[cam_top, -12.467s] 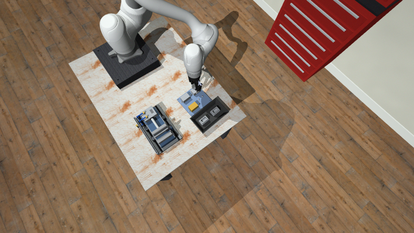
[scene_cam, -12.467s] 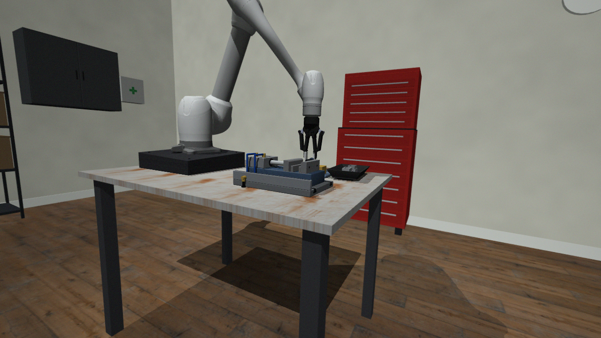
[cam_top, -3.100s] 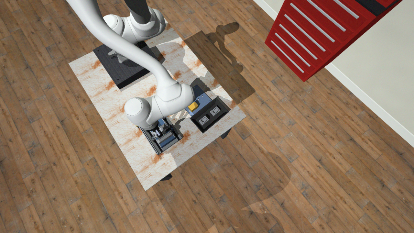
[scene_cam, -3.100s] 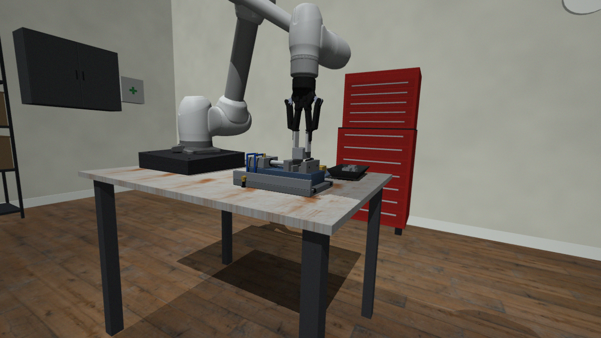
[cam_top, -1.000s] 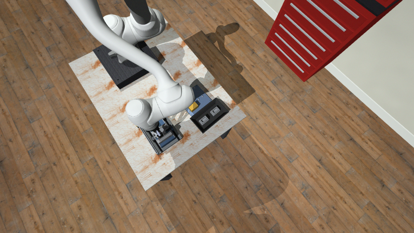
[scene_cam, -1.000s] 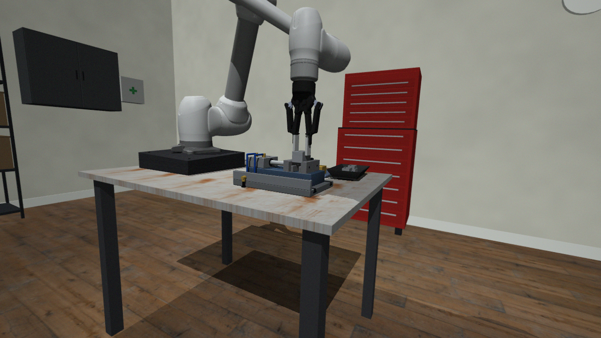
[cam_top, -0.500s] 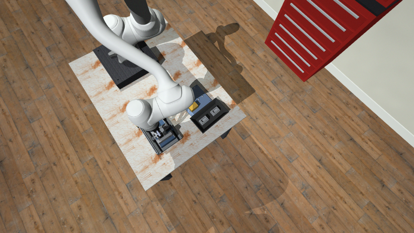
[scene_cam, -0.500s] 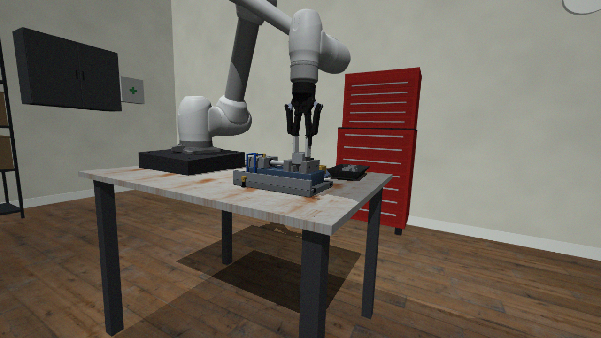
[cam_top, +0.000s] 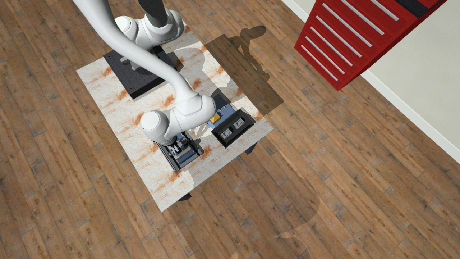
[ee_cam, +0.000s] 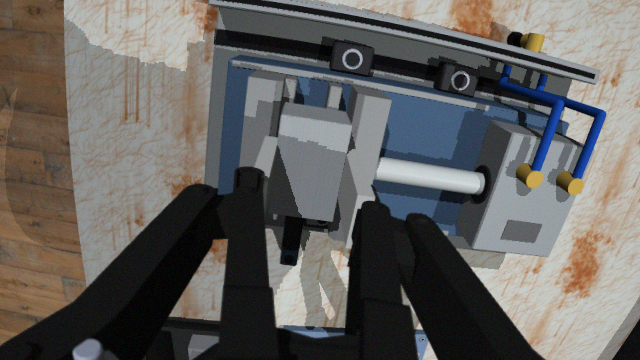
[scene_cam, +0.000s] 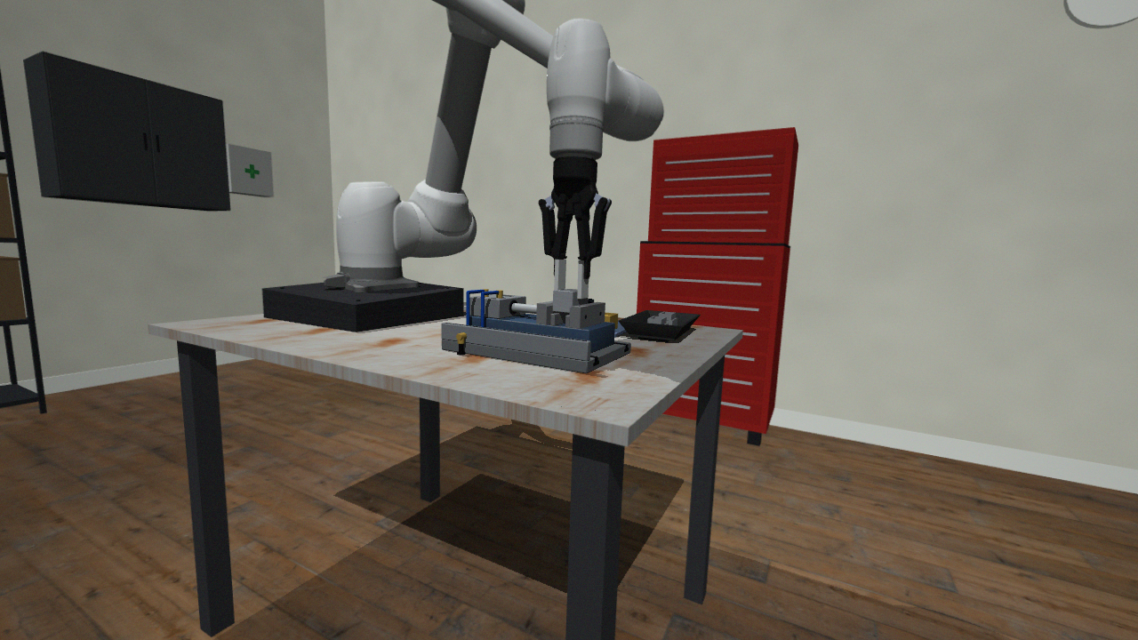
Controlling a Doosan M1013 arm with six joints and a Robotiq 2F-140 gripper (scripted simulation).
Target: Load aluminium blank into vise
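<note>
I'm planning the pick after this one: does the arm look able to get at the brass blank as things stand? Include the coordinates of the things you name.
Probably not yet: the gripper [scene_cam: 572, 288] is shut on an aluminium blank [scene_cam: 564, 300] [ee_cam: 315, 165] over the vise [scene_cam: 529, 343] [ee_cam: 425, 125]. Nothing visible covers the brass blank [cam_top: 214, 118].

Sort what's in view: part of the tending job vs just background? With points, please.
Job:
- gripper [scene_cam: 572, 290] [ee_cam: 308, 164], shut on grey blank [scene_cam: 564, 300] [ee_cam: 315, 160]
- vise [scene_cam: 584, 316] [ee_cam: 370, 115]
- brass blank [cam_top: 214, 118]
- infeed plate [cam_top: 227, 110]
- outfeed tray [cam_top: 249, 122] [scene_cam: 670, 332]
- two finished parts in it

Background:
- red tool chest [cam_top: 340, 38] [scene_cam: 716, 278]
- dark wall cabinet [scene_cam: 103, 135]
- first-aid box [scene_cam: 260, 182]
- shelf rack [scene_cam: 17, 262]
</note>
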